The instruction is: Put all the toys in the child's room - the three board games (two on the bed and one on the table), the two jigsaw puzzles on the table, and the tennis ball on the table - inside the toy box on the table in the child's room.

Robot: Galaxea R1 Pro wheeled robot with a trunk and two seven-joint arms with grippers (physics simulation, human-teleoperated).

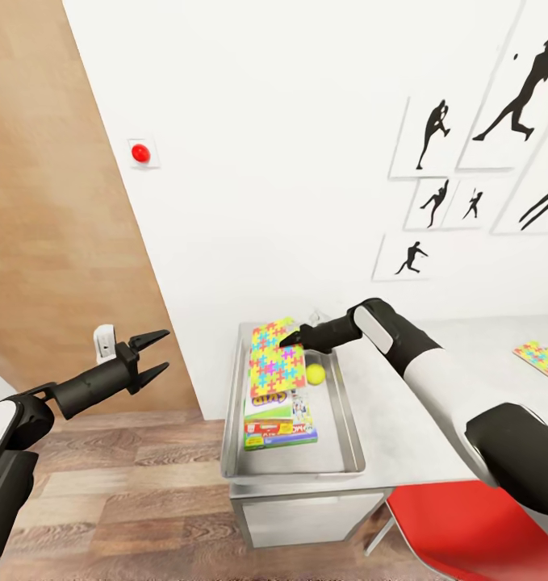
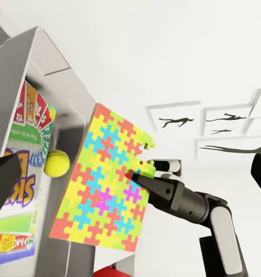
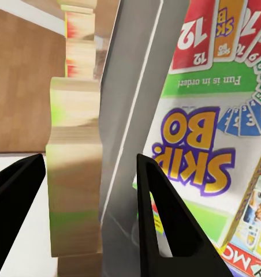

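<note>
The right hand [image 1: 294,340] reaches over the toy box [image 1: 348,428] on the worktop [image 1: 459,363], its fingers set either side of a jigsaw puzzle's [image 1: 275,361] edge. Below it lie the board games [image 1: 283,420] and tennis ball [image 1: 315,374]. The left hand [image 1: 157,355] hangs wide apart, holding nothing.

This is a child's bedroom or playroom in a home. On the white wall at about two o'clock hang framed black silhouette prints [image 1: 499,153] of baseball players. A pale grey desk [image 1: 459,371] stands against that wall, and a red chair [image 1: 467,532] is tucked under it at five o'clock. Toys are about: a bin [image 1: 294,468] holds board games [image 1: 282,415] and a yellow ball, with a bright jigsaw puzzle [image 1: 275,357] above them. The floor [image 1: 112,492] is wood plank.
</note>
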